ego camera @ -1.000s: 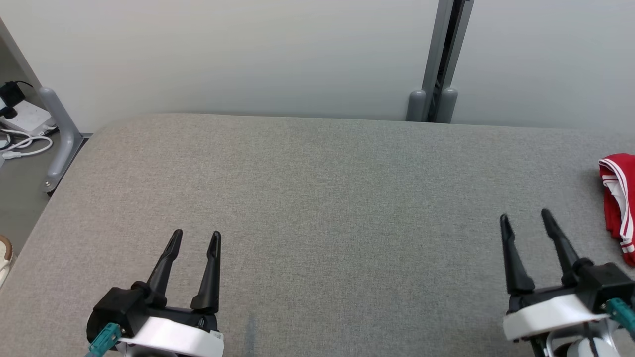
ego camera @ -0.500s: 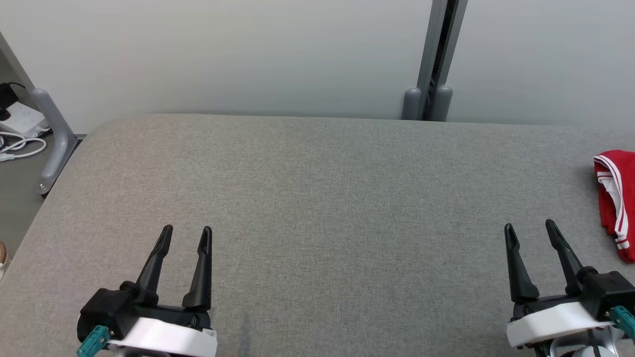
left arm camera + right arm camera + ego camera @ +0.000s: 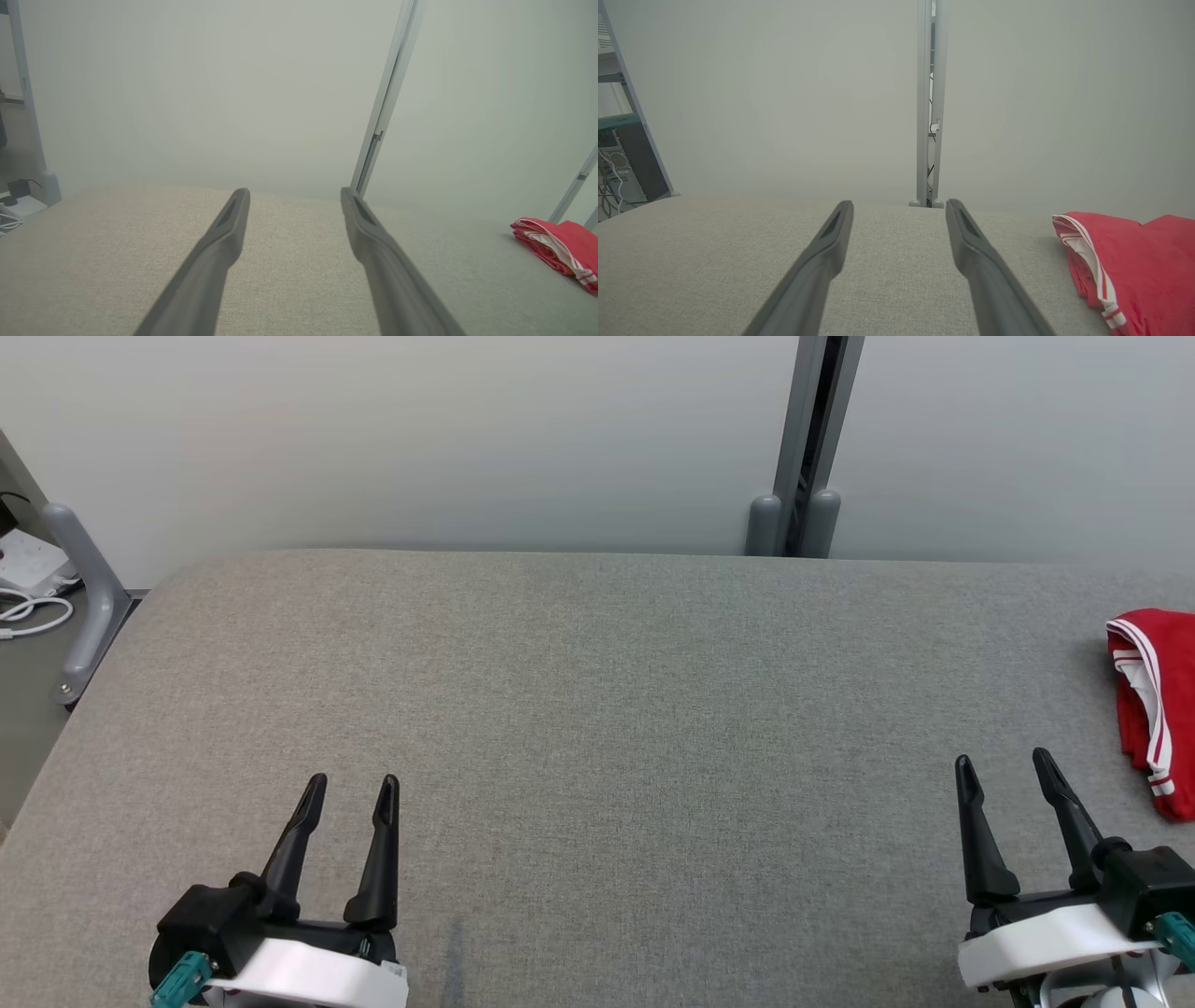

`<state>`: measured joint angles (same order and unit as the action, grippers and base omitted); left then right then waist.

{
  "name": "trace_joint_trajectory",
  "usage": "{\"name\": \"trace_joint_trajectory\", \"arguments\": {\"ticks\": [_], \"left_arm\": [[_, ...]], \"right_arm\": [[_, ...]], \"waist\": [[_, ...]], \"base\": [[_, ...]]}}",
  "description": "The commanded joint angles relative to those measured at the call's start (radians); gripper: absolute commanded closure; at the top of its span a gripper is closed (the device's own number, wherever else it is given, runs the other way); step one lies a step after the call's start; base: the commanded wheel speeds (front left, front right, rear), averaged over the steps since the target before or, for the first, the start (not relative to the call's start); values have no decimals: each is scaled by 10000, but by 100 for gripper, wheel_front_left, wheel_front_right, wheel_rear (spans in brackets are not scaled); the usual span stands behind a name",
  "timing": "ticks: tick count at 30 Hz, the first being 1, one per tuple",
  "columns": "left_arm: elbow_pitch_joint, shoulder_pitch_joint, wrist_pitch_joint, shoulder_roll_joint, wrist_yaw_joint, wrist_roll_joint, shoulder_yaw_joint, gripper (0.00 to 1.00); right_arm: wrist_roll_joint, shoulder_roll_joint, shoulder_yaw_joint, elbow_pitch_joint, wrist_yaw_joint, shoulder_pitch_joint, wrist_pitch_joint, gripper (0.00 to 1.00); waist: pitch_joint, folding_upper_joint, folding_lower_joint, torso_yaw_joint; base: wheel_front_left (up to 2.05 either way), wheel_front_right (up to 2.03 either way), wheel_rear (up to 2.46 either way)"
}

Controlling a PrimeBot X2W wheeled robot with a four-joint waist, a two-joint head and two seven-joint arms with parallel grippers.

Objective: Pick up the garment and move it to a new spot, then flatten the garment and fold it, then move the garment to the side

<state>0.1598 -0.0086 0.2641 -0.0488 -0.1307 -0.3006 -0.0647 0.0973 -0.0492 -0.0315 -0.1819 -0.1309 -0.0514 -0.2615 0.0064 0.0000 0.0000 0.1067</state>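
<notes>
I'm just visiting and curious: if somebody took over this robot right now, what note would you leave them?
Left gripper: open, empty, over the grey table at the near left.
Right gripper: open, empty, near right, apart from the red garment.
The red garment lies in a compact heap at the table's right edge, touched by nothing.
Done or left: cannot tell whether it is already folded and set aside, or waiting to be picked up; check first.
</notes>
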Motion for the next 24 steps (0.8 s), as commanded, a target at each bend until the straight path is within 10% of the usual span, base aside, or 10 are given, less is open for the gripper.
{"name": "trace_joint_trajectory", "arguments": {"ticks": [1,24], "left_arm": [[76,-57,-7,-49,1,-53,66,0],[481,-77,-6,-47,1,-507,-69,0]], "right_arm": [[36,-23,-71,45,3,-32,-28,0],[196,-22,-132,-1,3,-50,-29,0]], "waist": [[-1,0,0,-2],[21,0,0,-20]], "base": [[0,0,0],[0,0,0]]}}
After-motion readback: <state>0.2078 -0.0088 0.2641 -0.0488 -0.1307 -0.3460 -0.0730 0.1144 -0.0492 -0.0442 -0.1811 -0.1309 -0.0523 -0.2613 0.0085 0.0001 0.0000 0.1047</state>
